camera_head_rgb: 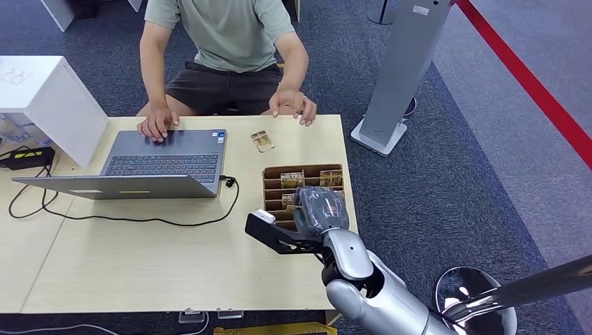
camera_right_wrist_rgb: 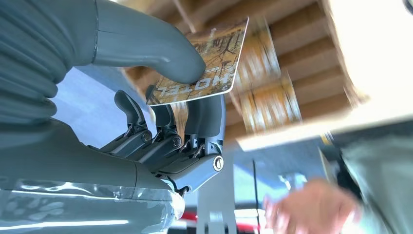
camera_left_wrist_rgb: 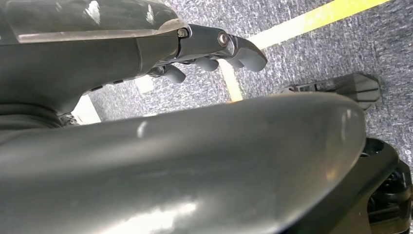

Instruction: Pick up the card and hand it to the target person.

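My right hand [camera_head_rgb: 320, 208] hovers over the brown slotted card holder [camera_head_rgb: 272, 174] at the table's right edge. In the right wrist view that hand [camera_right_wrist_rgb: 180, 97] pinches a brown-and-gold hotel card [camera_right_wrist_rgb: 209, 61] between thumb and fingers, just off the holder [camera_right_wrist_rgb: 302, 44], where more cards [camera_right_wrist_rgb: 265, 100] stand in the slots. A second card [camera_head_rgb: 262, 141] lies flat on the table in front of the seated person [camera_head_rgb: 225, 49], whose hands rest on the laptop and the table edge. My left hand [camera_left_wrist_rgb: 214, 53] hangs by my body above the carpet, fingers curled, holding nothing.
An open grey laptop [camera_head_rgb: 164, 164] with a black cable [camera_head_rgb: 139, 218] takes the table's left middle. A white box [camera_head_rgb: 49, 98] stands at the far left. A grey stand [camera_head_rgb: 401, 73] and a red floor line [camera_head_rgb: 530, 84] are to the right.
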Tool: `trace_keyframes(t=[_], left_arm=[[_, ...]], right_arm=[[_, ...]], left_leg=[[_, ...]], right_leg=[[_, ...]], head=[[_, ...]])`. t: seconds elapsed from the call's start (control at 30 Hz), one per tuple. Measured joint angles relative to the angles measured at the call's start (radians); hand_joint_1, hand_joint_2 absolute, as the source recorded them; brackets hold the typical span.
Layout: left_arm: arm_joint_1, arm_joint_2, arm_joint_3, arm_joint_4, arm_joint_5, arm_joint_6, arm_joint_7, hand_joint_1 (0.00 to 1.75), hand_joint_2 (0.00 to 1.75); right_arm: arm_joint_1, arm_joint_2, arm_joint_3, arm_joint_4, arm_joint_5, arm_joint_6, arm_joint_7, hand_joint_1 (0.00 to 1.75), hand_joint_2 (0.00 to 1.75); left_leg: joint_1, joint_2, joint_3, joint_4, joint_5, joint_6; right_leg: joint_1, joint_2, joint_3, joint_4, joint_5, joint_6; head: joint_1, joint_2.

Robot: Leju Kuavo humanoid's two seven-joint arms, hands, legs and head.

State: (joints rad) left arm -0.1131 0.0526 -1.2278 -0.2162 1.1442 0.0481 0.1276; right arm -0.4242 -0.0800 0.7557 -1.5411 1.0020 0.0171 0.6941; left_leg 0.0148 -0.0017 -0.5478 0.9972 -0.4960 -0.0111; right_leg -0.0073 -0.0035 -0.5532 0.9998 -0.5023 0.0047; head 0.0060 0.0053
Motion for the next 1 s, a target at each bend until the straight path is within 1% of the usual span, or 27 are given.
trace_keyframes(t=[0.23,0.33,0.4,0.47,0.57,0.7,0.8,0.97,1.0], left_arm=[[-0.004,0.0,-0.005,0.0,-0.018,-0.005,0.0,0.0,0.0],[-0.01,0.0,-0.007,0.0,-0.025,-0.007,0.007,0.0,0.0],[-0.015,0.0,-0.009,0.0,-0.033,-0.009,0.016,0.0,0.0],[-0.025,-0.001,-0.013,0.0,-0.043,-0.014,0.027,0.0,0.0],[-0.043,-0.004,-0.025,0.0,-0.053,-0.02,0.036,0.0,0.0],[-0.054,-0.007,-0.038,0.0,-0.058,-0.026,0.038,0.0,0.0],[-0.055,-0.008,-0.047,0.0,-0.059,-0.028,0.039,0.0,0.0],[-0.055,-0.008,-0.056,0.0,-0.06,-0.032,0.047,0.0,0.0],[-0.055,-0.008,-0.058,0.0,-0.06,-0.033,0.049,0.0,0.0]], right_arm=[[-0.058,-0.006,-0.005,-0.042,-0.025,0.016,0.0,1.45,1.75],[-0.081,-0.006,-0.006,-0.035,-0.046,0.016,-0.004,1.45,1.75],[-0.111,0.0,-0.005,-0.004,-0.068,0.006,-0.02,1.45,1.75],[-0.166,0.017,-0.003,0.066,-0.092,-0.027,-0.057,1.45,1.75],[-0.261,0.052,0.001,0.197,-0.115,-0.103,-0.128,1.45,1.75],[-0.377,0.115,0.008,0.418,-0.122,-0.187,-0.207,1.45,1.75],[-0.423,0.155,0.013,0.536,-0.116,-0.22,-0.231,1.45,1.75],[-0.453,0.194,0.018,0.662,-0.112,-0.234,-0.236,1.45,1.75],[-0.455,0.199,0.018,0.682,-0.112,-0.235,-0.236,1.09,1.75]], left_leg=[[0.0,0.0,0.0,0.0,0.0,0.0],[0.0,0.0,-0.001,0.0,0.0,0.0],[0.0,0.0,-0.002,0.0,0.0,0.0],[0.0,0.0,-0.002,0.0,0.001,0.0],[0.0,-0.001,-0.003,0.0,0.002,0.0],[0.0,-0.001,-0.003,0.0,0.002,-0.001],[0.0,-0.001,-0.004,0.0,0.002,-0.001],[0.0,-0.001,-0.004,0.0,0.002,-0.001],[0.0,-0.001,-0.004,0.0,0.002,-0.001]], right_leg=[[0.0,0.0,0.0,0.0,0.0,0.0],[0.0,0.0,0.0,0.0,0.0,0.0],[0.0,0.0,0.0,0.0,0.0,0.0],[0.0,0.0,-0.001,0.0,0.001,0.0],[0.0,-0.002,-0.001,0.001,0.001,0.0],[0.0,-0.002,-0.002,0.001,0.001,0.0],[0.0,-0.002,-0.002,0.002,0.001,0.0],[0.0,-0.002,-0.003,0.001,0.001,0.0],[0.0,-0.002,-0.003,0.001,0.001,0.0]], head=[[-0.001,0.0],[0.0,0.0],[0.001,0.0],[0.001,0.0],[0.0,0.0],[-0.001,0.0],[0.0,0.0],[0.0,0.0],[0.0,0.0]])
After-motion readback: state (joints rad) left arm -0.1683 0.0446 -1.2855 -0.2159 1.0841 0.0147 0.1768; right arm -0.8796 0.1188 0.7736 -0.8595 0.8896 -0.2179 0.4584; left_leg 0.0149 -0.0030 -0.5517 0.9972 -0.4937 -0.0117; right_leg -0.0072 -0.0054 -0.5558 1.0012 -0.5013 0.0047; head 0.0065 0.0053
